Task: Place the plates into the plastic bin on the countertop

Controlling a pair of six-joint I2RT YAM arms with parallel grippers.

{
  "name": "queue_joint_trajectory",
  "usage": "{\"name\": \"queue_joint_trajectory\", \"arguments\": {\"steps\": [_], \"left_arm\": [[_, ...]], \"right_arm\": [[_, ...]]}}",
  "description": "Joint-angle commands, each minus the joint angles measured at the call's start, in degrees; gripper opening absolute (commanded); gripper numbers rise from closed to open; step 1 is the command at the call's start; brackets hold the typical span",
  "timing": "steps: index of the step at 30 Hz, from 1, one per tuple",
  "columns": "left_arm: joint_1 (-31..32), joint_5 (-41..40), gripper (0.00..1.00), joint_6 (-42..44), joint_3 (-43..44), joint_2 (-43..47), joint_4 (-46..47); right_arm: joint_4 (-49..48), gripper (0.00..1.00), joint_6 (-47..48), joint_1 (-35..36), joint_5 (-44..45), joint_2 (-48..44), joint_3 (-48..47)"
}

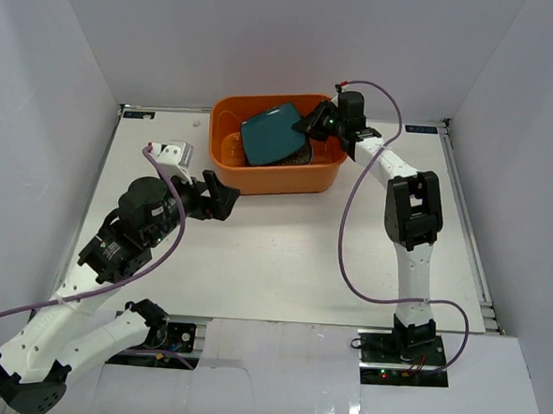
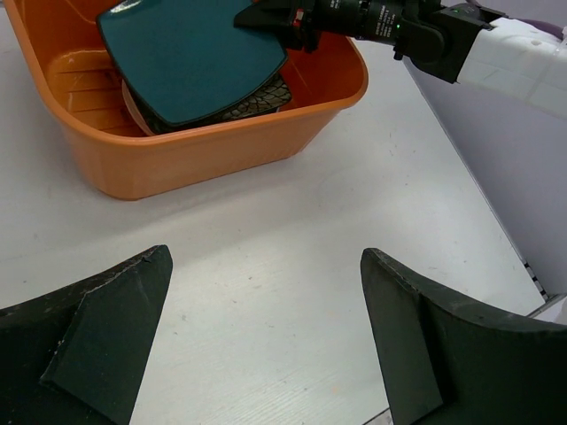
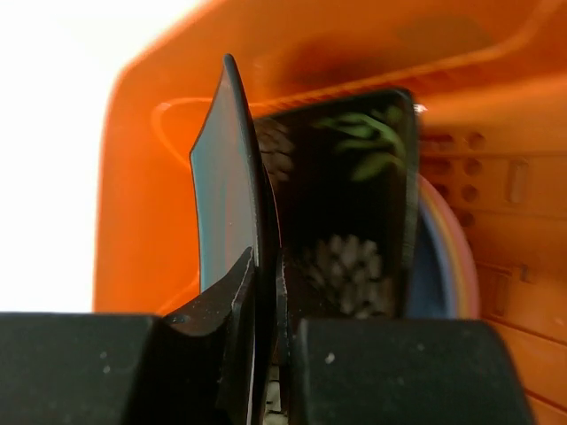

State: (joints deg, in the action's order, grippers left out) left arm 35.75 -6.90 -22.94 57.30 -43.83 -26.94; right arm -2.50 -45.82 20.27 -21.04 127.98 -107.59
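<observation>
The orange plastic bin point(image 1: 277, 174) stands at the back of the white countertop point(image 1: 283, 254). My right gripper point(image 1: 312, 123) is shut on the edge of the square dark teal plate point(image 1: 274, 134) and holds it tilted inside the bin; the plate also shows in the left wrist view point(image 2: 190, 57) and edge-on in the right wrist view point(image 3: 232, 186). Under it lies the square black flowered plate point(image 3: 354, 204), on a stack of round plates point(image 3: 447, 257). My left gripper point(image 1: 223, 196) is open and empty, in front of the bin's near left wall point(image 2: 195, 164).
White walls enclose the countertop on three sides. A purple cable point(image 1: 350, 230) loops from the right arm over the table's right half. The bin's ribbed bottom point(image 2: 80, 84) shows at its left end.
</observation>
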Motion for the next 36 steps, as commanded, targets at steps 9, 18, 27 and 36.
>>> {"name": "queue_joint_trajectory", "arguments": {"steps": [9,18,27,36], "left_arm": [[0.11,0.74,0.98,0.53,-1.49,0.77,0.13],[0.11,1.80,0.98,0.88,-0.52,1.56,-1.01],[0.20,-0.92,0.98,3.68,1.50,1.56,-4.52],[0.11,-6.55,0.98,7.21,6.85,0.07,-7.42]], "right_arm": [[-9.10,0.25,-0.41,-0.23,1.52,-3.70,3.61],[0.73,0.82,8.81,-0.23,9.78,-6.87,3.36],[13.04,0.94,25.14,-0.15,19.88,-5.99,-5.52],[13.58,0.90,33.07,3.18,16.74,-20.03,-2.03]]}}
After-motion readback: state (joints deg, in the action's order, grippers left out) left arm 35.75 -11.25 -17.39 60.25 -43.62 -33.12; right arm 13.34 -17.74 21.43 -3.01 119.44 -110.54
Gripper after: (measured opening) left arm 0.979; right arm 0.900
